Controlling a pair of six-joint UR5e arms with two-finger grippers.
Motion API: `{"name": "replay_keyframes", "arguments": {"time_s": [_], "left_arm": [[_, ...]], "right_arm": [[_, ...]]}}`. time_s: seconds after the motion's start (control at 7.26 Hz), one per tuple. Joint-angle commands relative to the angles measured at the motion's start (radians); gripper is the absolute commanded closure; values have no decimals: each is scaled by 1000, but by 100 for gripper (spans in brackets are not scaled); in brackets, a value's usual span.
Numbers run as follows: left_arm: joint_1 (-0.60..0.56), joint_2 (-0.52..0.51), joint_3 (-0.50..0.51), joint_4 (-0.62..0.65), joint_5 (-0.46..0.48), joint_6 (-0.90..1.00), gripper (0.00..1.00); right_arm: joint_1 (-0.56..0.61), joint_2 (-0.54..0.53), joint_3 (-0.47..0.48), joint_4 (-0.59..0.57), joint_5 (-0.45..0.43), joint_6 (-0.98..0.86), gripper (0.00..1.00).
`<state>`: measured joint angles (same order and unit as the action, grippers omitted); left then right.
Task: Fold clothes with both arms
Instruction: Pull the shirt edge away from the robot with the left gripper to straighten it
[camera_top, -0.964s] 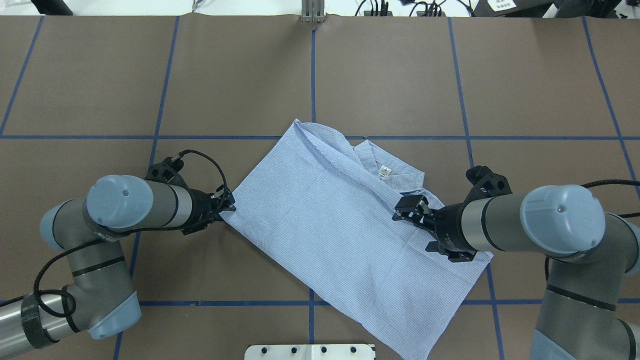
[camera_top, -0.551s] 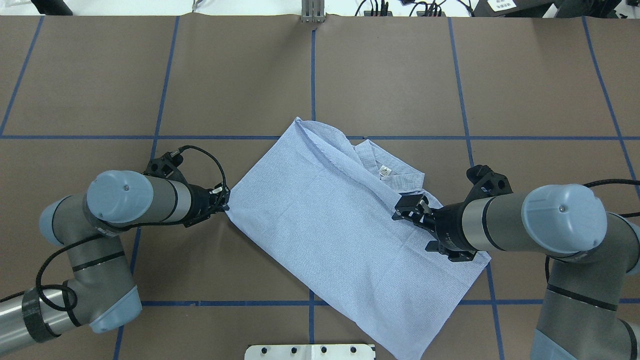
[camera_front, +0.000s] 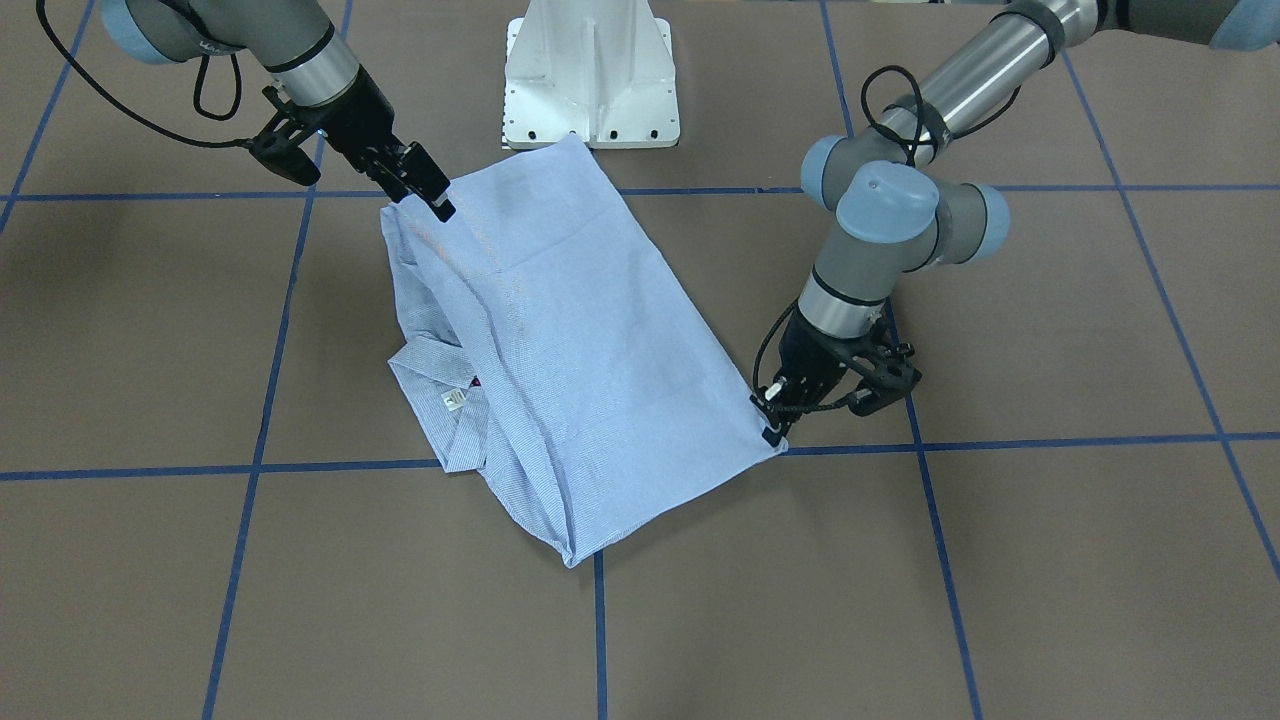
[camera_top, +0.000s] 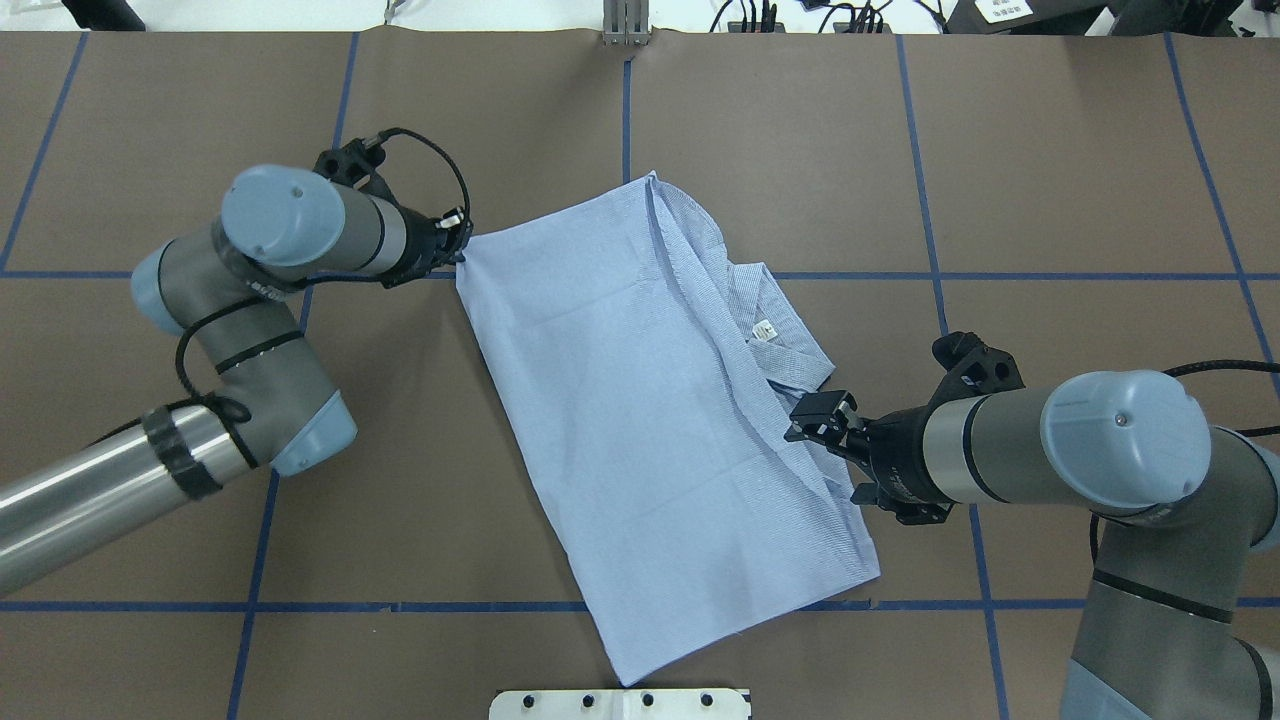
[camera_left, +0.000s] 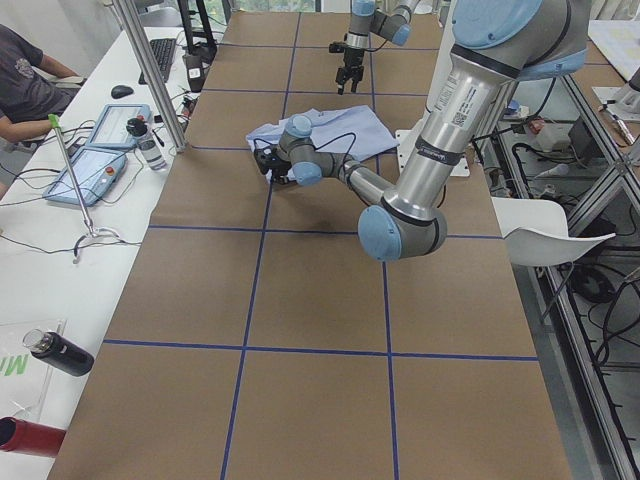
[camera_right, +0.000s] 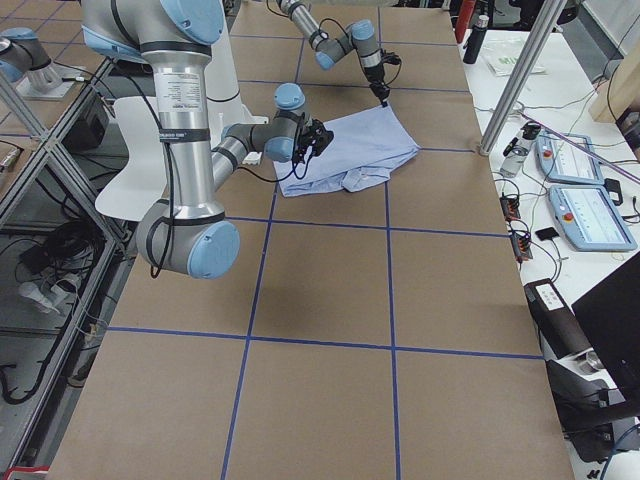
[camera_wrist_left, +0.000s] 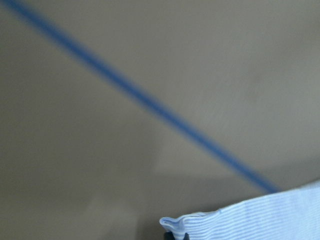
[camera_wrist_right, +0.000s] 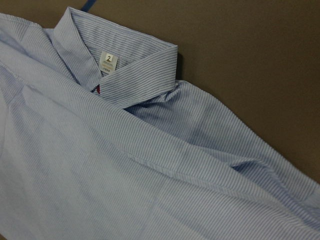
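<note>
On the brown desk (camera_top: 800, 150), the left hand (camera_top: 462, 252) pinches a corner of the striped shirt (camera_top: 620, 400), which lies spread diagonally at centre. The right hand (camera_top: 815, 420) hovers with jaws apart over the fabric beside the collar (camera_top: 790, 355). A clean fold likely needs the pinched corner carried low and taut.

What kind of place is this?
Probably a robotics lab: a left arm and a right arm work on a shirt on a table gridded with blue tape, with tablets on a bench.
</note>
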<state>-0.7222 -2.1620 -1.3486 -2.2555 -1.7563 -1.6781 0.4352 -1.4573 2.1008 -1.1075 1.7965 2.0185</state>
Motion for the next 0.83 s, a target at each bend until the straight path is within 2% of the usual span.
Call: {"name": "replay_keyframes", "arguments": {"time_s": [0.0, 0.14, 0.28, 0.41, 0.55, 0.69], "left_arm": [[-60, -202, 316, -143, 30, 40, 100], [-60, -270, 397, -177, 32, 40, 100], [-59, -280, 416, -190, 32, 41, 100], [-59, -283, 434, -209, 32, 57, 43], [-68, -282, 424, -216, 26, 63, 38], [-91, -262, 349, -205, 9, 64, 38]], "right_arm": [[-3, 2, 1, 0, -3, 0, 0], [-6, 3, -2, 0, -9, 0, 0], [-9, 3, -2, 0, -14, 2, 0], [-7, 38, -24, -3, -14, 5, 0], [-9, 76, -65, -11, -14, 6, 0], [-21, 112, -71, -62, -16, 6, 0]]}}
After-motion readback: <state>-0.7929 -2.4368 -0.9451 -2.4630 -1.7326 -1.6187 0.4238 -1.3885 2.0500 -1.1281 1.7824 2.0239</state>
